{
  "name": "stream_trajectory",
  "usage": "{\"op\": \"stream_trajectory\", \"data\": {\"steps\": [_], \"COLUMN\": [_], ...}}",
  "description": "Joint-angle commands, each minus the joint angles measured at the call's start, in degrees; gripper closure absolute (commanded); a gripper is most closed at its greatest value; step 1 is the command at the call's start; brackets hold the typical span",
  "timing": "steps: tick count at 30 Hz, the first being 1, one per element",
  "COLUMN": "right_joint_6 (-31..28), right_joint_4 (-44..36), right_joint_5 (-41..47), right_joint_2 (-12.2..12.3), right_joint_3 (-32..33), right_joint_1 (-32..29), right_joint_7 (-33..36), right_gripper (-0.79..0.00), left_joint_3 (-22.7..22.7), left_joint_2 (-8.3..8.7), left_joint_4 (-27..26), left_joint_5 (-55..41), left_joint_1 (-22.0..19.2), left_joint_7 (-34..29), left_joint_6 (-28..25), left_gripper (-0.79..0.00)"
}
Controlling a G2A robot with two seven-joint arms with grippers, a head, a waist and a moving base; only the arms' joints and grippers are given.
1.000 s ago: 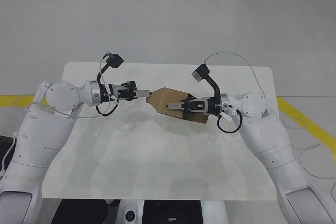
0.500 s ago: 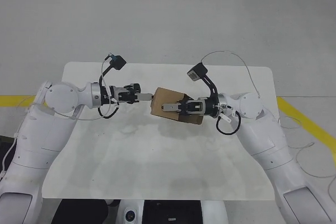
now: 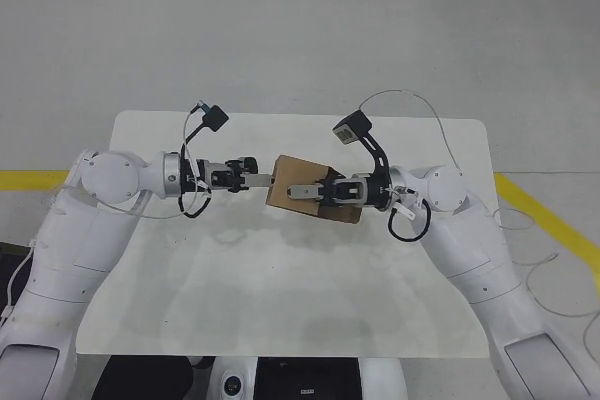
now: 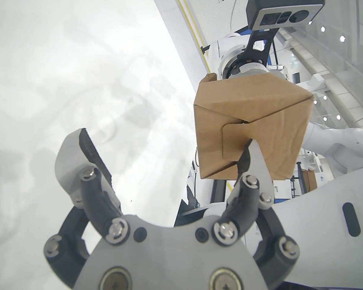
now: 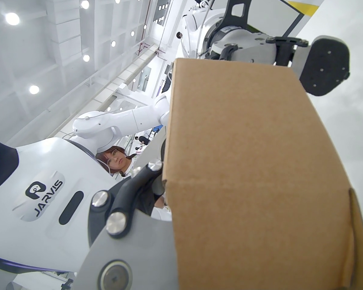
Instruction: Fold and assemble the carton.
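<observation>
A brown carton [image 3: 310, 178] is held above the table's far middle, with my right gripper [image 3: 302, 189] shut on it from the right. In the right wrist view the carton [image 5: 254, 167] has one of my fingers [image 5: 148, 155] against its side wall, and the other finger is hidden. My left gripper [image 3: 263, 180] is open at the carton's left end. In the left wrist view that end of the carton [image 4: 251, 128] has its flaps folded shut. One fingertip [image 4: 254, 158] touches that end face, and the other [image 4: 84, 149] stands free over the table.
The white table [image 3: 280, 290] lies under both arms, with bare surface toward its near edge. A yellow floor line [image 3: 10, 180] runs past each side. The left arm's finger pad [image 5: 323, 66] is at the carton's left end.
The carton has turned in the right gripper from a pointed, flattened outline to a squarer box. The left gripper has shifted slightly right and nearer, staying at the carton's left end.
</observation>
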Motion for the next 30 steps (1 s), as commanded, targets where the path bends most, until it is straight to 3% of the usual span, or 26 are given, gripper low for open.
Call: {"op": "stream_trajectory", "data": {"steps": [1, 14, 30], "right_joint_6": [-0.1, -0.8, -1.2], "right_joint_4": [0.0, -0.3, -0.1], "right_joint_5": [0.3, 1.9, 2.7], "right_joint_2": [0.0, -0.3, -0.5], "right_joint_3": [0.0, -0.4, 0.0], "right_joint_1": [0.0, -0.1, 0.0], "right_joint_7": [0.2, 0.9, 1.7], "right_gripper": [0.0, 0.0, 0.0], "left_joint_3": [0.4, 2.9, 4.9], "left_joint_2": [-0.11, -1.14, -1.83], "left_joint_4": [0.8, 4.7, 5.4], "left_joint_5": [-0.9, -8.5, -8.8], "left_joint_1": [-0.2, -2.3, -3.5], "left_joint_7": [-0.6, -3.8, -4.5], "left_joint_6": [-0.3, -1.7, -2.2], "left_gripper": [-0.785, -0.785, -0.785]}}
